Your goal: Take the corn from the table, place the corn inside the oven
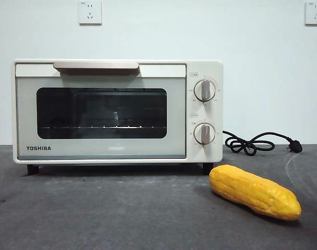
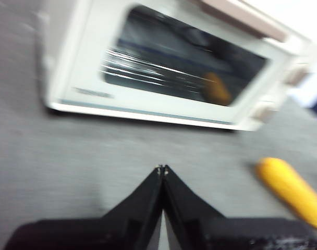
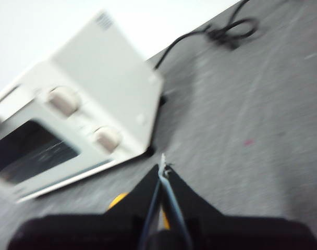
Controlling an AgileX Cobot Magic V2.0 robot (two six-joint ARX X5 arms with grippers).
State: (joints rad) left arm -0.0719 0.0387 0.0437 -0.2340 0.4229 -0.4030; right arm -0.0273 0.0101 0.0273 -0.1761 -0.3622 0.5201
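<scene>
Now my left gripper point(image 2: 162, 167) and right gripper point(image 3: 162, 165) hover closed and empty; the corn point(image 1: 255, 191) lies on the table point(image 1: 106, 213), right of the shut oven point(image 1: 117, 110).

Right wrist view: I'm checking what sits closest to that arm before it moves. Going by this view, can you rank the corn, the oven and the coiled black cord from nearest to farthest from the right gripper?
1. The corn, just beside the right gripper, mostly hidden behind its shut jaws.
2. The oven, farther out on the table, knobs facing this way.
3. The cord, coiled far off behind the oven.
</scene>
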